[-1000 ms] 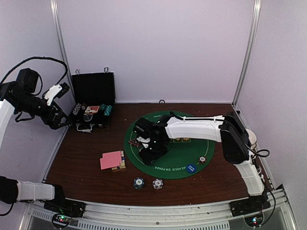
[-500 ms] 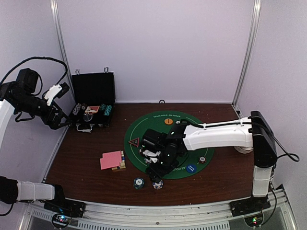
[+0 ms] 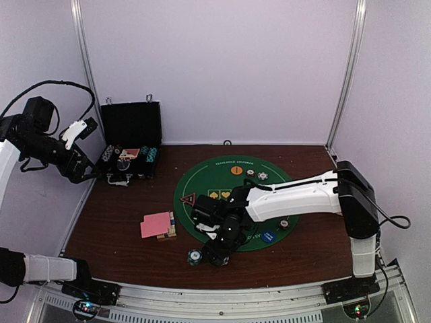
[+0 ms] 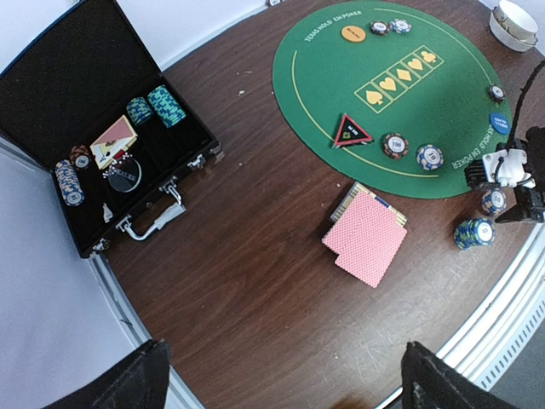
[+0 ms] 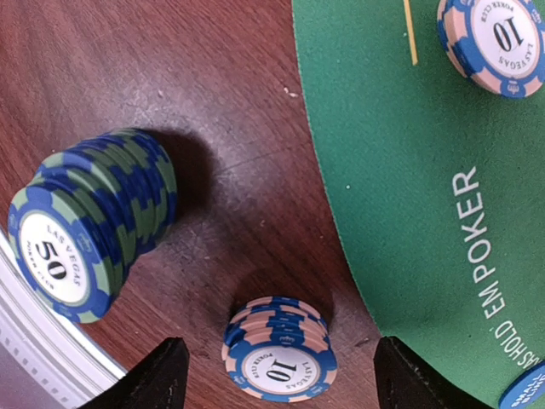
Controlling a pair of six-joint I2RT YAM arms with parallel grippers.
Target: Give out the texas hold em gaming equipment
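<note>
Chip stack "10", pink and blue, stands on the bare surface just off the near rim of the green mat. A taller green-and-blue "50" stack stands near it, farther from the mat's rim; the two stacks do not touch. On the mat lie several loose chips, the triangular marker near the left rim, the orange disc at the far rim and the blue disc near the right rim. The pink-backed cards rest on a small box just off the mat's left rim. The black case lies open well to the far left of the mat, with more chips inside.

The right gripper hangs over the "10" stack with its fingers apart, one on each side. A gap shows on both sides, so nothing is clamped. The left gripper is raised well to the left of the mat, fingers wide apart and empty.

Probable hazards:
- The "10" stack is slightly sheared. An off-centre closure may push the upper chips sideways and spill them.
- The finger nearest the "50" stack has little room. A drift away from the mat may topple that stack.
- Both stacks stand between the mat and the surface's near edge. A dislodged chip may roll off.
</note>
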